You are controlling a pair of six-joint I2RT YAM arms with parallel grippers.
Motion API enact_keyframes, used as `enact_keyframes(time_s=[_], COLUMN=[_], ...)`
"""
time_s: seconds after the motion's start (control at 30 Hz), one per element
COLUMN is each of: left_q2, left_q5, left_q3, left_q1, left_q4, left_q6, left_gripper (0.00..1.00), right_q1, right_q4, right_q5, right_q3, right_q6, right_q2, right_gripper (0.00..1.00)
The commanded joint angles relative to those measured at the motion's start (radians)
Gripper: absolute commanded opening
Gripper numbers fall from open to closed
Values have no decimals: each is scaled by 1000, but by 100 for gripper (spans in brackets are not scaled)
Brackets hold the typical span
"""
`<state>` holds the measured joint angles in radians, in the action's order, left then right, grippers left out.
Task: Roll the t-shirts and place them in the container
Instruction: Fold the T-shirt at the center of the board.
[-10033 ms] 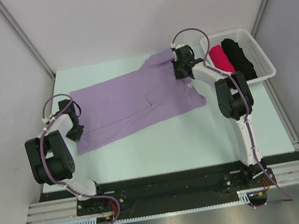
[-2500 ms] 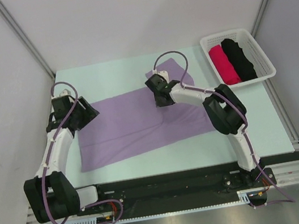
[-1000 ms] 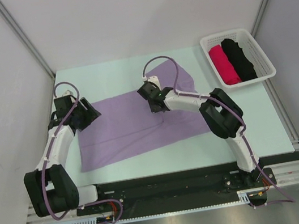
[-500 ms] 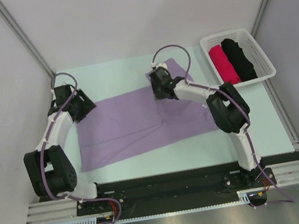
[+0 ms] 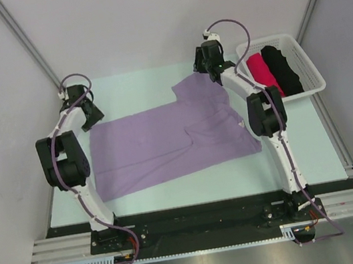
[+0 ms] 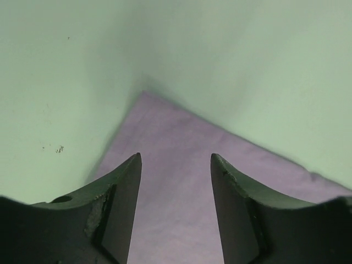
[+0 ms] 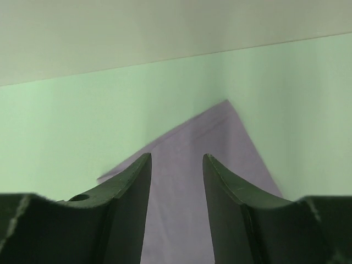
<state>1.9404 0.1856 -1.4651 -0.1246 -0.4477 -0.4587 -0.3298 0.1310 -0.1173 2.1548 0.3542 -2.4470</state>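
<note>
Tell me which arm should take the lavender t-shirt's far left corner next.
Left, probably. The left claw is open, with that corner of the plain lavender cloth t-shirt just ahead of its fingers. The right claw is open over the sleeve at the opposite end.

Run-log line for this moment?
shirt: flat, unrolled | left gripper: open at corner | right gripper: open at corner
</note>
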Motion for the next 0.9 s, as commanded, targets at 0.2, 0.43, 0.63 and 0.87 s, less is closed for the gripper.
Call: enact_keyframes(time_s=[0.2, 0.43, 0.63, 0.87], left_q2=[184, 218, 215, 224], left_q5=[72, 75, 83, 61], left_q3=[-219, -247, -239, -239], left_q1=[-23, -24, -29, -46], left_q4=[-51, -52, -46, -49], left_q6=[58, 61, 74, 69], left_gripper=[56, 56, 57, 57], right_q1=[72, 84, 78, 60], right_q4=[-49, -70, -24, 194], right_q5=[38, 16, -25, -88], right_q3=[246, 246, 263, 340], right_q6=[63, 81, 42, -40], right_q2=[-237, -259, -271, -276], right_gripper=[53, 54, 55, 56])
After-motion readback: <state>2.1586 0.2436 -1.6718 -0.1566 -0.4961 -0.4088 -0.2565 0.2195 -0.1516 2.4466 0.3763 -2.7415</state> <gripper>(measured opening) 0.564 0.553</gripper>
